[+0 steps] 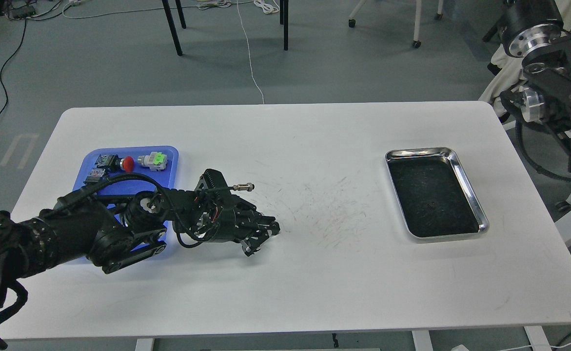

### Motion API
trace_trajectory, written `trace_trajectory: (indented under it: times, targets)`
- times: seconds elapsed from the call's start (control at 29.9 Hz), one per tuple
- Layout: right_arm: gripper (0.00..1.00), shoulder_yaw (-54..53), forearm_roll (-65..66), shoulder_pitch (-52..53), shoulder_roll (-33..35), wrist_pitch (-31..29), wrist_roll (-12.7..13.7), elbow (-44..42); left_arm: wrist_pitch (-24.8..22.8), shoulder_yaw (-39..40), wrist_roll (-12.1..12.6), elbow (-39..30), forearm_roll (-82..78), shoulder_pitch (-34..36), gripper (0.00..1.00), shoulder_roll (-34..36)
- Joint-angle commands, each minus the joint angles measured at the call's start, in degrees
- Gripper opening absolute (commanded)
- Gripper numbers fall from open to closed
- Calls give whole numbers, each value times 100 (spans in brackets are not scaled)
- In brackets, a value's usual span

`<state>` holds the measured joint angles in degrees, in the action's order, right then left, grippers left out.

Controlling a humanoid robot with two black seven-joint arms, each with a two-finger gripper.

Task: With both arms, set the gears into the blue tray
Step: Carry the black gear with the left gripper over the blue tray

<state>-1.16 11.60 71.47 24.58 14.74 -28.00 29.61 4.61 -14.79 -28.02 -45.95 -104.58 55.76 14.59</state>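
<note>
the left gripper (270, 229) lies low over the white table (314, 273), just right of the blue tray (170, 156), its fingers pressed together on a small part (275, 227). the right gripper is out of view; only that arm's joints (553, 92) show at the right edge.

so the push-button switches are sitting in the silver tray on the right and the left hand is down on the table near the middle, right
Not quite. The push-button switches sit in the blue tray on the left side of the table, not in the silver tray, which holds no switches. The rest stands: the left hand is down at the table near the middle. The head view shows this.
</note>
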Motion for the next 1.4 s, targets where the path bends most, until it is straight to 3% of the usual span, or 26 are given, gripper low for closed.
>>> trace_trajectory:
  times: [0.0,0.3,0.47,0.87,1.37]
  targets:
    - [95,2,0,-71,12,2,0,-8,-4,46,2,-2,7,57,8,97]
    - [95,-7,0,-142,12,2,0,-43,-13,363,2,-37,34,400,7,659]
    - [95,2,0,-142,-6,2,0,-87,-48,442,2,-46,104,594,7,1326]
    - [95,-16,-87,-256,-58,-15,0,-61,39,521,2,-186,183,164,7,2979]
    - [95,-1149,-791,-1082,-515,-77,102,167,268,512,2,-116,174,-373,7,3086]
